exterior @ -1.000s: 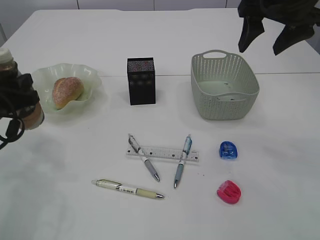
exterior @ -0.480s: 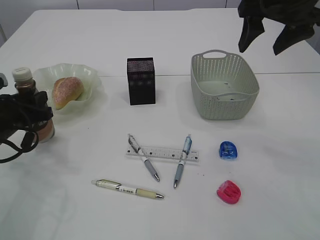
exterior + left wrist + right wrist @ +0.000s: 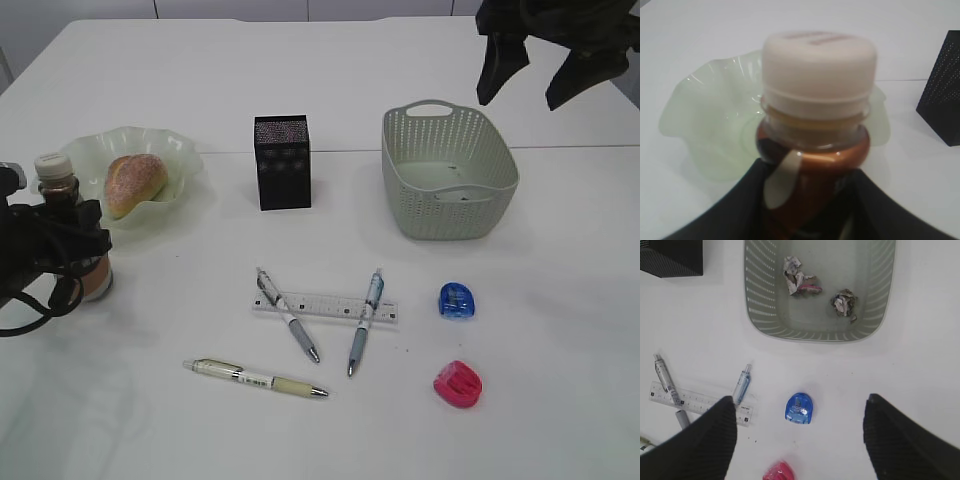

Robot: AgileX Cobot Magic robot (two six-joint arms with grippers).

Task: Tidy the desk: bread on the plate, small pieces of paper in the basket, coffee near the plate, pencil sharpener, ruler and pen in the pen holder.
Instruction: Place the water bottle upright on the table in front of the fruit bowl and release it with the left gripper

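Left end effector [image 3: 62,250] is gripping the coffee bottle [image 3: 70,235] beside the plate [image 3: 185,165]; it wants setting down upright, releasing gently, while the right end effector [image 3: 799,437] is hanging wide open

Coffee bottle [image 3: 815,165] base (behind left pincer [image 3: 810,210]) hidden; pink sharpener [image 3: 778,472] cropped.

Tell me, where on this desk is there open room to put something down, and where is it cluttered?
Bare table lies along the near left edge, below the beige pen, and behind the pen holder and basket. It is crowded mid-desk, where two pens cross the ruler beside the blue sharpener and pink sharpener.
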